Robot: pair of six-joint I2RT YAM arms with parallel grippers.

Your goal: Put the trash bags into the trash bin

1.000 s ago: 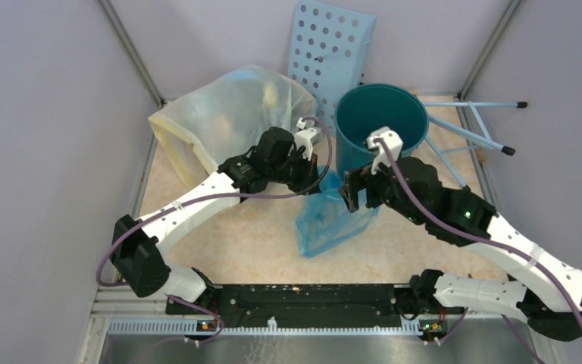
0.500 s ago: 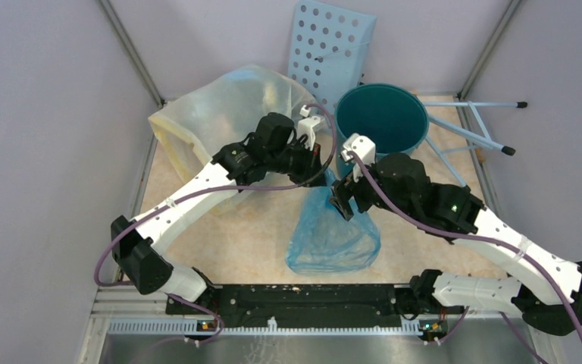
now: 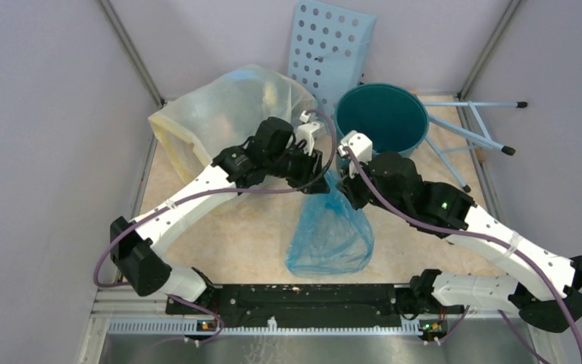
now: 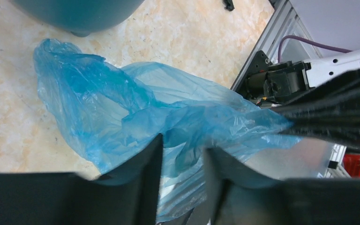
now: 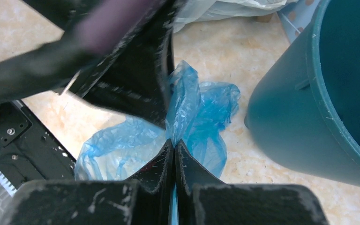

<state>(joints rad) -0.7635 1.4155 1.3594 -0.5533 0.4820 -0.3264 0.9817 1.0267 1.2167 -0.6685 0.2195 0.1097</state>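
Pincers have traded roles within the last second. Across the counter (image 3: 235, 235) the big things have stayed put. The whitish bag (image 3: 227, 114) slumps at 11 o'clock. The trash bin (image 3: 383, 85) stands upright at 1 o'clock, mouth open, with nothing blue inside.

The trash bag (image 3: 330, 235) has changed more. A second ago it lay flatter and skewed, close under the bin's base. Now it hangs as a teardrop near the counter's middle, at about 7 o'clock from the bin. Its neck is gathered up between the two arms, and I cannot tell whether its belly rests on the counter or hangs just above it.

The right pincer (image 5: 174, 143), wide open a moment ago, has clamped shut on that neck, blue film pinched between its tips. The left pincer (image 4: 182, 145), closed until just now, has its jaws apart with film loose in the gap, so I judge it has let go.

That reads as a handover: the right arm, the one nearer the bin, now carries the bag alone. The neck probably next needs lifting toward 1 o'clock and over the rim. The loose belly could drag against the bin's wall.
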